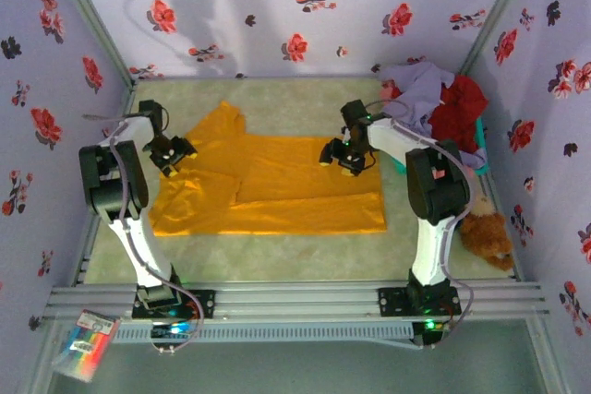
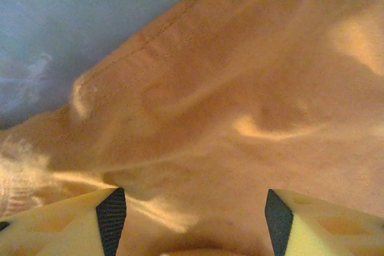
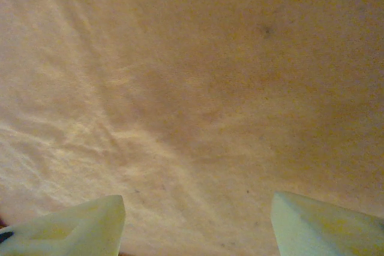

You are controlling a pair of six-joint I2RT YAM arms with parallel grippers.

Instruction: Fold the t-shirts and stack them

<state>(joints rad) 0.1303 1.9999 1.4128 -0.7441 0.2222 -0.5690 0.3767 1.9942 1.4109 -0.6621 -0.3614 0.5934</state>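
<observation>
The large orange-yellow t-shirt (image 1: 277,186) lies spread on the table, its upper left part folded over with a sleeve pointing to the back. My left gripper (image 1: 172,150) hovers open over the shirt's left edge; in the left wrist view the gripper (image 2: 192,208) has a hemmed cloth edge (image 2: 150,43) ahead of it. My right gripper (image 1: 347,160) stands open over the shirt's upper right part, and the right wrist view shows the gripper (image 3: 198,208) above flat orange cloth (image 3: 192,88). A lavender t-shirt (image 1: 420,89) and a red t-shirt (image 1: 459,110) are heaped at the back right.
A teal basket (image 1: 481,147) under the heaped shirts sits at the back right corner. A brown teddy bear (image 1: 487,234) lies by the right wall near the right arm. Flowered walls close in the table on three sides.
</observation>
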